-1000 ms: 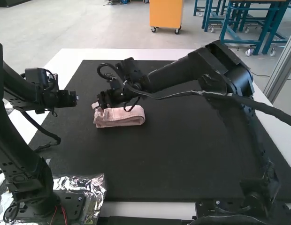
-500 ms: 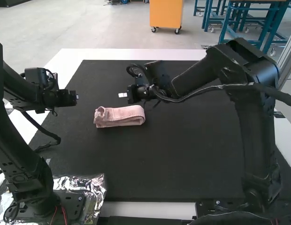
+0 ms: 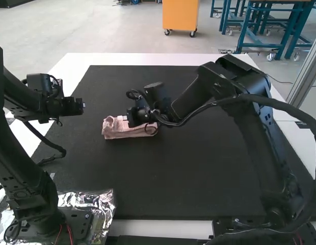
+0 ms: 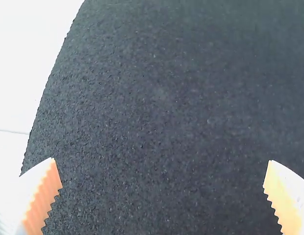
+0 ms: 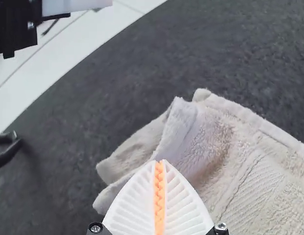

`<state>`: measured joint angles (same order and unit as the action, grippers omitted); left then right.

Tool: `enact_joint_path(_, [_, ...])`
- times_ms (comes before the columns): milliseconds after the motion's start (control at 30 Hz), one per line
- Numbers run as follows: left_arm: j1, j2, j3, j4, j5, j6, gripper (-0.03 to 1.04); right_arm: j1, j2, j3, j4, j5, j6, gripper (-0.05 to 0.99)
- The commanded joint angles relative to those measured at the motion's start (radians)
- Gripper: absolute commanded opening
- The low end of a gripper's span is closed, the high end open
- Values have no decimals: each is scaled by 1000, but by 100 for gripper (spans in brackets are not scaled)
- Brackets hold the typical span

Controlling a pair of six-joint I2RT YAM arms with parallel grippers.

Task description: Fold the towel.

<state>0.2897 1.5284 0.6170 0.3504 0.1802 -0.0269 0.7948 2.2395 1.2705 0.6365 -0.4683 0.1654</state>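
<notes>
The pink towel (image 3: 115, 130) lies as a narrow folded strip on the dark mat, layers showing at its left end. My left gripper (image 3: 83, 105) hangs left of it, apart from it; in the left wrist view that gripper (image 4: 163, 182) is wide open over bare mat. At the towel's upper left part is my right gripper (image 3: 126, 118). In the right wrist view, the right gripper (image 5: 161, 162) has its pads pressed together over the towel (image 5: 262, 178), near the loose layered end, with no cloth visible between them.
Around the dark mat (image 3: 183, 173) runs a white table edge (image 3: 142, 59). Crumpled foil (image 3: 104, 201) lies by the left arm's base. A cable loop from the right arm hangs over the towel. The left arm's gripper (image 5: 76, 5) appears beyond the mat in the right wrist view.
The right gripper lifted off the towel's left end and backed to the right, then came down again to the towel. The left arm and the towel look unmoved.
</notes>
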Motion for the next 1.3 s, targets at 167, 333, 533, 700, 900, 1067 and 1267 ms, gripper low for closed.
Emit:
enact_joint_path(167, [3,-22,6,22,5,-2,97,-11,103,98,43,-32,10,-3])
enact_joint_path(333, [3,-22,6,25,8,-2,97,-3,177,142,58,-39,8,-3])
enact_joint_path(533, [3,-22,7,24,7,-2,97,15,258,204,63,-38,6,-3])
enact_joint_path(700, [3,-25,7,22,7,-1,97,18,328,273,45,-32,2,-3])
enact_joint_path(900, [-4,-66,41,-10,10,-1,97,-19,221,268,-40,-32,6,-2])
enact_joint_path(1067, [-47,-108,115,-77,8,-2,97,-62,22,244,-172,-32,28,37])
enact_joint_path(1267, [-89,-145,213,-160,10,-38,97,-126,-236,222,-330,-13,-4,92])
